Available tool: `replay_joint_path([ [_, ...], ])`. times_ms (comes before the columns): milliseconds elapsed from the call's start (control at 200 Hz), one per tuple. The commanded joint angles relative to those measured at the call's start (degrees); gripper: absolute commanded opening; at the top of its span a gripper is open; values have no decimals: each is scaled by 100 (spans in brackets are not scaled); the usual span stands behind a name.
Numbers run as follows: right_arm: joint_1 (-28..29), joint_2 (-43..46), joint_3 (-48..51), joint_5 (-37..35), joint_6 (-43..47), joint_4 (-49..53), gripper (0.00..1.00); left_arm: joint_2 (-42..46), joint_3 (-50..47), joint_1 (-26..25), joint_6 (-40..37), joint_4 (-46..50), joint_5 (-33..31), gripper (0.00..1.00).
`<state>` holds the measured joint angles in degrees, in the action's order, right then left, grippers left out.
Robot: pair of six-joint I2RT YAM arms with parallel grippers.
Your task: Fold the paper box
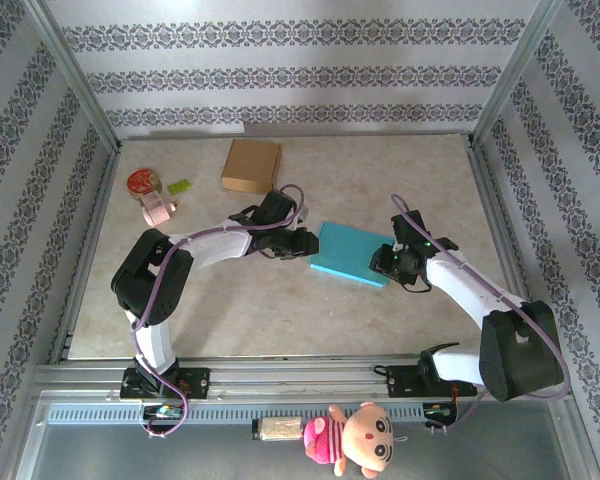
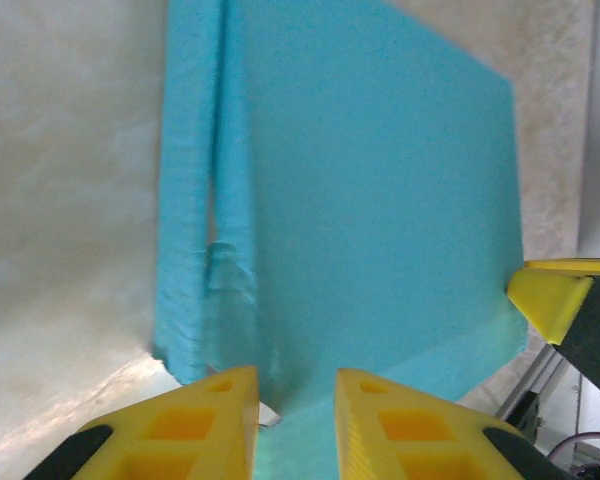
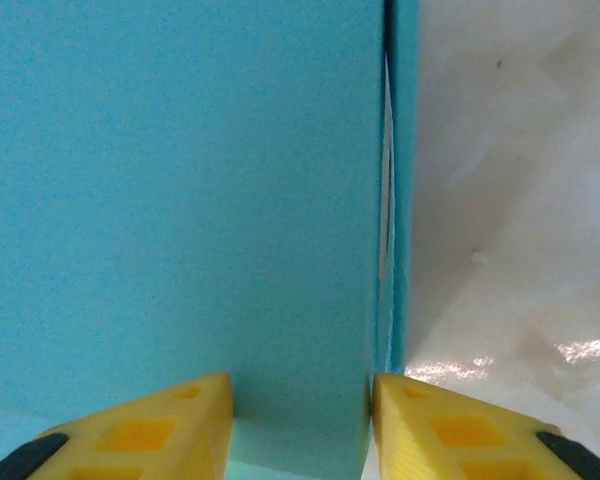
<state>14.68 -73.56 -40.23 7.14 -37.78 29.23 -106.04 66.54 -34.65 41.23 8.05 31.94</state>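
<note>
With the left gripper [image 2: 295, 378] and right gripper [image 3: 300, 382] half-closed astride the flat turquoise paper box [image 1: 352, 254], whether they actually hold it being unclear, uneven squeezing could crumple its creased edge.

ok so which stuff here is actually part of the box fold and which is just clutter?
Job: blue paper box, left fingers, right fingers.
Clutter: brown cardboard box, red round object, small green piece, pink item, plush doll.
</note>
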Motion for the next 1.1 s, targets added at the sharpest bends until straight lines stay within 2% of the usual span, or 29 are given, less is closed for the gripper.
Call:
replay_joint_path([
  [0,101,-21,156,-348,-105,-130,46,12,-120,2,-53,-325,-37,30],
  [115,110,342,-192,-408,-94,292,50,290,-12,0,-388,-4,-345,39],
  [215,98,859,-379,-713,-135,420,60,618,174,3,-771,371,-879,54],
  [310,33,1047,-465,-1103,-96,431,69,687,336,11,-1076,525,-1208,60],
  [375,-90,907,-517,-1101,-32,387,72,524,504,33,-1160,556,-1144,60],
  [510,-188,388,-712,-786,129,355,72,22,956,54,-1023,721,-398,45],
  [605,-192,101,-651,-801,97,321,70,-222,1102,43,-844,826,100,40],
  [730,-197,-257,-588,-615,130,306,62,-292,1048,46,-878,1034,105,40],
  [835,-172,-514,-582,-405,172,274,62,-288,993,46,-984,1154,124,44],
  [1094,-73,-911,-623,-292,183,150,58,-440,913,22,-1004,1181,264,45],
])
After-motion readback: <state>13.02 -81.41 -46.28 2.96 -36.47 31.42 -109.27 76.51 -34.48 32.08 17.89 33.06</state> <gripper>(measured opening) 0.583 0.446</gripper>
